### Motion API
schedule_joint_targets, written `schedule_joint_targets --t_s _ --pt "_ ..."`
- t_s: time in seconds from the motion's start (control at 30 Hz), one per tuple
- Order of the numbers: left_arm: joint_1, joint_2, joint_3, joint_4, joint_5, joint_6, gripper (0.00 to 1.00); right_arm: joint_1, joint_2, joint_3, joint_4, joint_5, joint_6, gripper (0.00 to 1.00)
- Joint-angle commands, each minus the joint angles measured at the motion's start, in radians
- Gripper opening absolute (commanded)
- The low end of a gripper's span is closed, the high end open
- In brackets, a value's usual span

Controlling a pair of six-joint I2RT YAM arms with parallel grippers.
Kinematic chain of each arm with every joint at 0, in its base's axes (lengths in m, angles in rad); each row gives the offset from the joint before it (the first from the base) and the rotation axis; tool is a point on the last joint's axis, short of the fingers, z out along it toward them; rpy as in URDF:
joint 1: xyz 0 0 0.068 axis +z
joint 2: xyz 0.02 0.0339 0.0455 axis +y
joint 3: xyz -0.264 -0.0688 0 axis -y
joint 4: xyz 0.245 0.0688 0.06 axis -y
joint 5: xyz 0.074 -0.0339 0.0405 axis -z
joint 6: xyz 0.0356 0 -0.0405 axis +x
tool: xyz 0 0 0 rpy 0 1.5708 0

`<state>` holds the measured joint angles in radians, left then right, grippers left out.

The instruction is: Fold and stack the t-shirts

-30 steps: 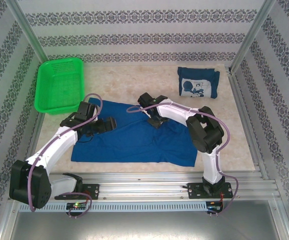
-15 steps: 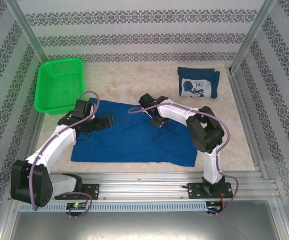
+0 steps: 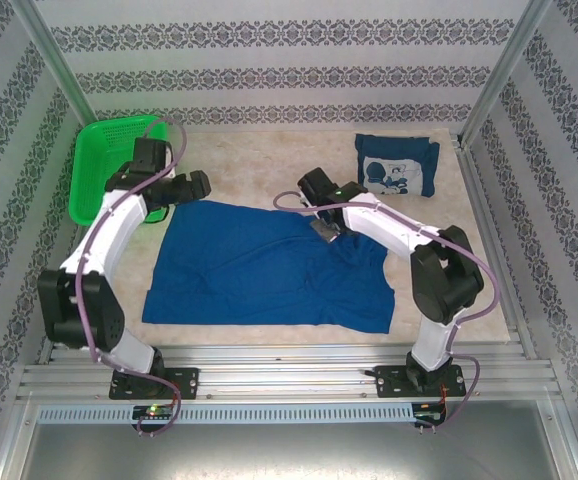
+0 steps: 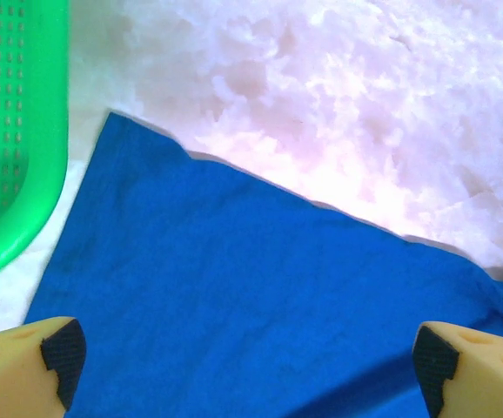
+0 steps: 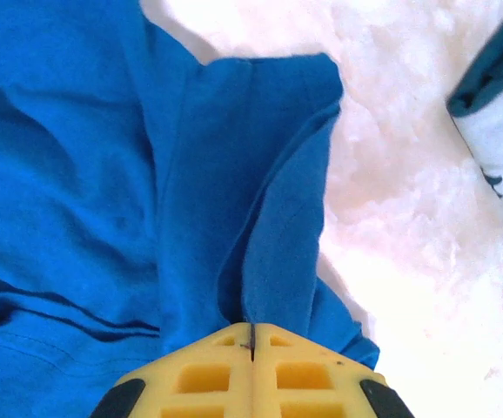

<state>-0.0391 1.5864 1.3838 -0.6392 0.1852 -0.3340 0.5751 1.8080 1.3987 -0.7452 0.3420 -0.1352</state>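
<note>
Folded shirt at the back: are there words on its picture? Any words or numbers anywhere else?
On the folded shirt: a white print with a cartoon figure; any lettering is too small and blurred to read.
On the spread shirt: no text.
On the basket: no label seen.
So there is nothing I can quote.

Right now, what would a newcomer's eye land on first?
A spread blue t-shirt lies in the middle, the right claw pinching a fold at its far edge and the left claw open over its far-left corner. A folded t-shirt lies far right, a green basket far left.
</note>
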Motion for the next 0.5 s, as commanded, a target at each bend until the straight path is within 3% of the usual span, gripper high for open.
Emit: schedule_joint_targets --t_s 0.0,0.27,0.47 --pt "0.002 0.122 0.085 -0.117 -0.052 0.083 0.93 -0.017 -0.048 -0.053 0.016 -0.049 0.052 0.00" --pt "0.003 0.397 0.309 -0.173 -0.123 0.065 0.77 -0.080 -0.156 -0.130 0.072 -0.129 0.126 0.00" --pt "0.001 0.545 0.446 -0.206 -0.201 0.044 0.74 -0.129 -0.223 -0.175 0.076 -0.151 0.148 0.00"
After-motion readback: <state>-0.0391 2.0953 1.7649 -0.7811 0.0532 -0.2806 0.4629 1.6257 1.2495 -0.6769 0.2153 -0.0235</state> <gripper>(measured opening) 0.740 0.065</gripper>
